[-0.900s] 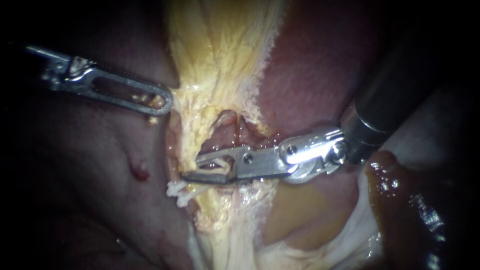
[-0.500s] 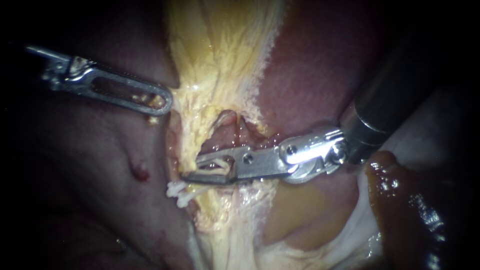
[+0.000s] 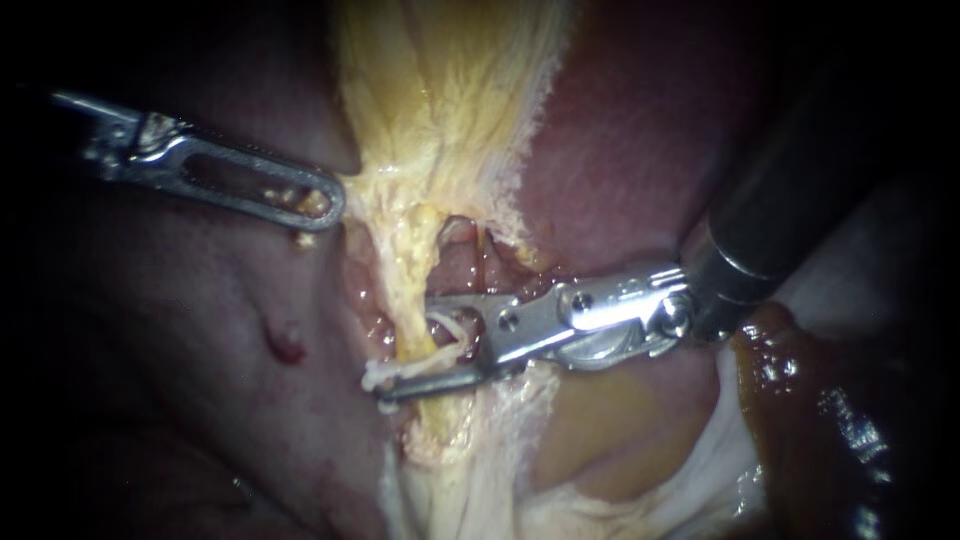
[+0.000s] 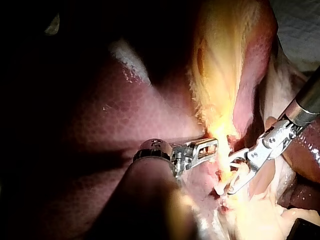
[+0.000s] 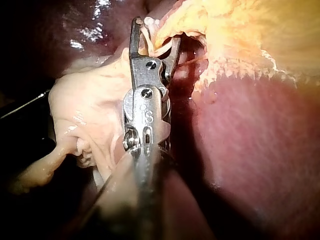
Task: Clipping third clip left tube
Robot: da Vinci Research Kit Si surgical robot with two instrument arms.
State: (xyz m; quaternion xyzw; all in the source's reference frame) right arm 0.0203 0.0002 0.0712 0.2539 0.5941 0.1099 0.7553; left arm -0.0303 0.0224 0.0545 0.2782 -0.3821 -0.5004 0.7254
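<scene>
1. The right instrument comes in from the upper right with its jaws standing apart. Between them sit a white clip and the left tube, a yellow-coated strand that runs down through the gap.
2. In the right wrist view the right instrument shows one long jaw and one shorter. The clip appears there as pale strands between them, against the tube's yellow edge.
3. More white clip material shows just past the lower jaw's tip (one piece or several, I cannot tell).
4. The left instrument lies well apart, up and to the left. Its windowed jaws are together on the edge of the yellow fatty tissue.
5. The left wrist view shows the left instrument with its tip in that same tissue, and the right instrument near it.
6. Right of the left tube, across a small opening, stands a pinkish strand.
7. The dark red liver fills the right side. A small red bump sits on the dull tissue at the left, and a glossy brown mass lies under the right instrument's shaft.
8. In the left wrist view a pale cloth shows beyond the tissue.
</scene>
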